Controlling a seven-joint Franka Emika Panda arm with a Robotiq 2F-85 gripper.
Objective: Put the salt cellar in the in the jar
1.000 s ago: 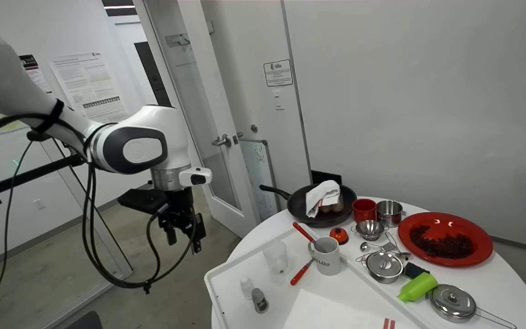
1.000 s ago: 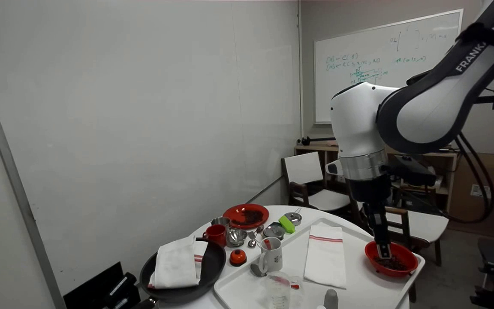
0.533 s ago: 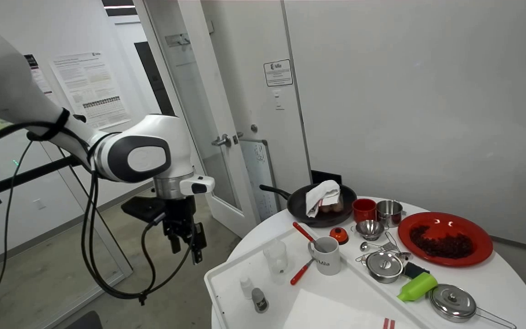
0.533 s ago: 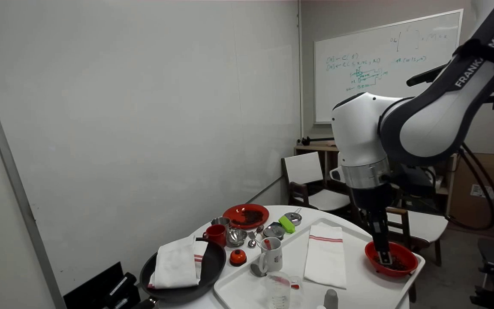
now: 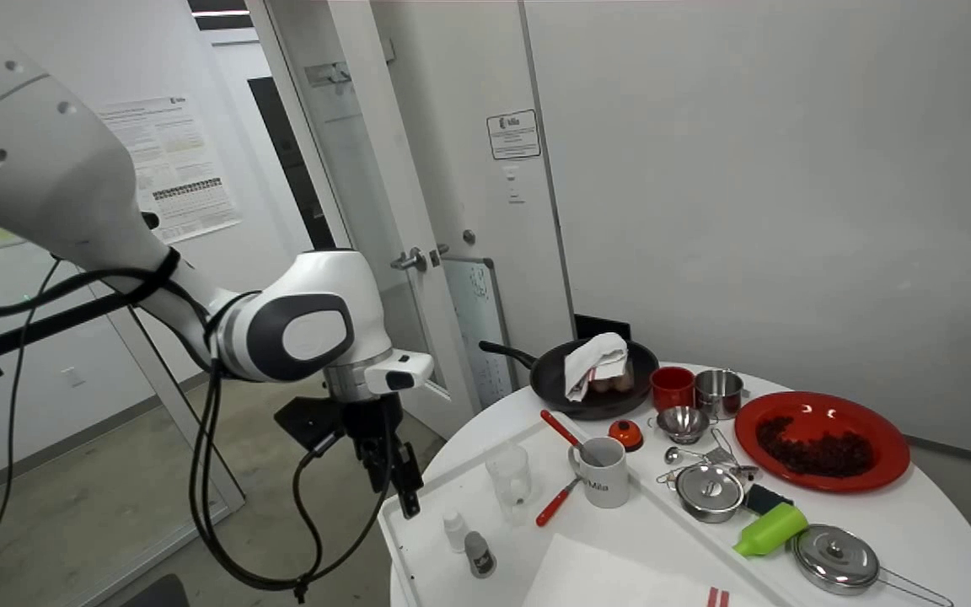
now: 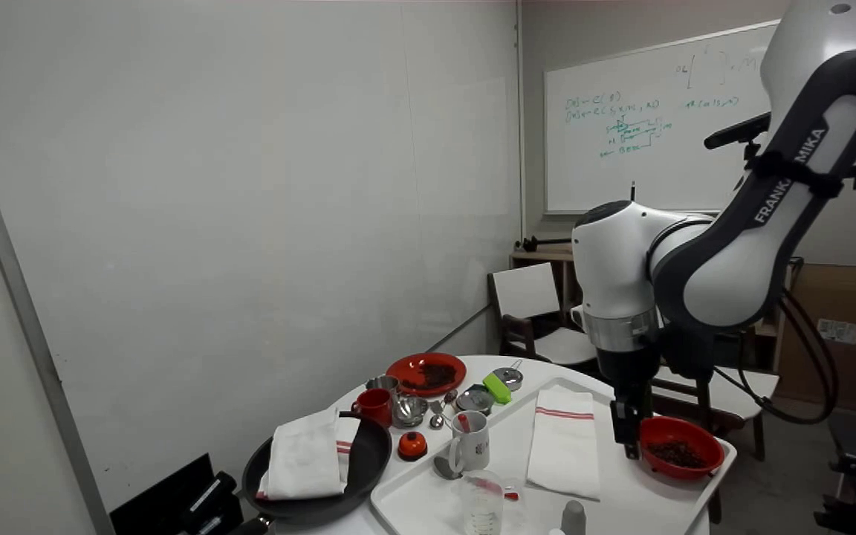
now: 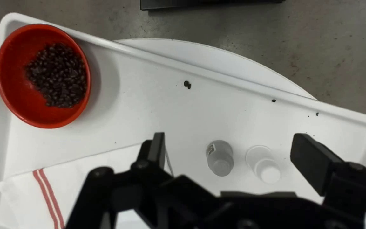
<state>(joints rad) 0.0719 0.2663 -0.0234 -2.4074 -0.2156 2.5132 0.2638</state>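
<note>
Gripper [image 7: 229, 149] hung over the tray [image 7: 151, 98], jaws wide apart, nothing held; white salt cellar [image 7: 263, 163] stood near edge of table [image 7: 208, 57] beside grey shaker [image 7: 220, 156], jar [image 5: 507, 474] by tray's short edge

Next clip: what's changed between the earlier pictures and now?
The open black two-fingered gripper moved down and rightward in an exterior view; nothing was taken hold of or let go. The slim white shaker, grey upright shaker and clear cylindrical jar stayed put.
</note>
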